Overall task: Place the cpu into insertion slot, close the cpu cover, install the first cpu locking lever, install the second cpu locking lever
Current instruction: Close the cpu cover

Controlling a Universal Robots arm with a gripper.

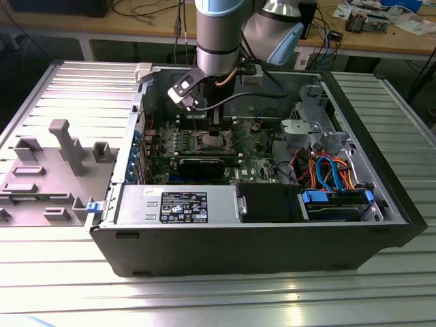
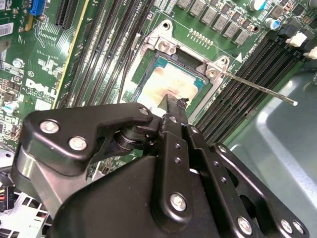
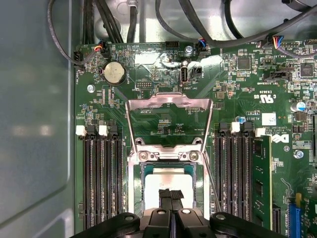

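The cpu (image 3: 166, 177) lies flat in the insertion slot (image 3: 140, 168) on the green motherboard (image 1: 252, 158), its silver-grey top (image 2: 171, 82) showing. My gripper (image 3: 171, 193) hangs just above the cpu's near edge, fingers shut together with nothing between them; it also appears in the second wrist view (image 2: 173, 101) and the exterior view (image 1: 213, 121). The cpu cover (image 3: 168, 101) stands tilted up and open on its hinge beyond the socket. A thin locking lever (image 2: 257, 88) sticks out unlatched beside the socket, and another thin lever (image 2: 125, 69) runs along the opposite side.
Black memory slots (image 3: 104, 178) flank the socket on both sides. A long black expansion card (image 1: 204, 163), the power supply (image 1: 177, 204) and bundled drive cables (image 1: 327, 170) fill the open case. A grey moulded tray (image 1: 48, 170) lies at the exterior view's left.
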